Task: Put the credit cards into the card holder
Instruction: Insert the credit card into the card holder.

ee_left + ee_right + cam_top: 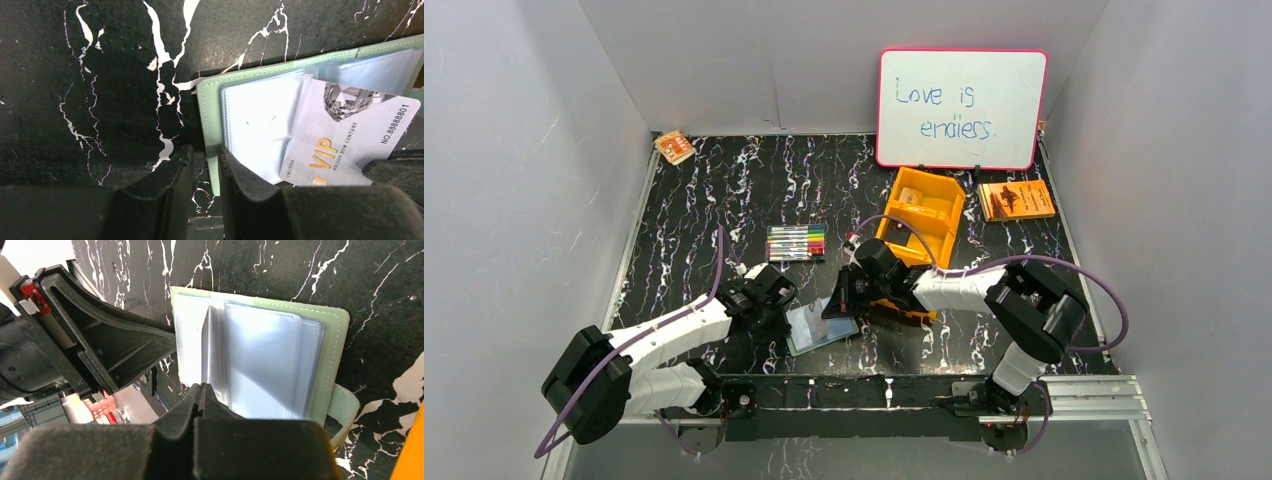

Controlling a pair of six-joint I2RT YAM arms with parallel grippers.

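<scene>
The card holder (824, 330) lies open on the black marbled table near the front, its grey-green border (212, 100) framing pale blue-grey pockets (270, 360). A whitish credit card (350, 130) printed "VIP" stands tilted, one corner down in a pocket; from the right wrist it shows as a thin silvery sheet (212, 350). My right gripper (201, 386) is shut on that card's near edge, above the holder (842, 300). My left gripper (205, 150) stands open by a narrow gap astride the holder's left edge (782, 303), one finger (240, 170) on the pocket and the other on the table.
An orange three-compartment bin (929, 215) stands just behind the right arm. A pack of markers (795, 243) lies behind the holder. A whiteboard (961, 108), an orange booklet (1016, 199) and a small orange packet (674, 147) sit at the back. The left arm's gripper body (100, 340) crowds the holder.
</scene>
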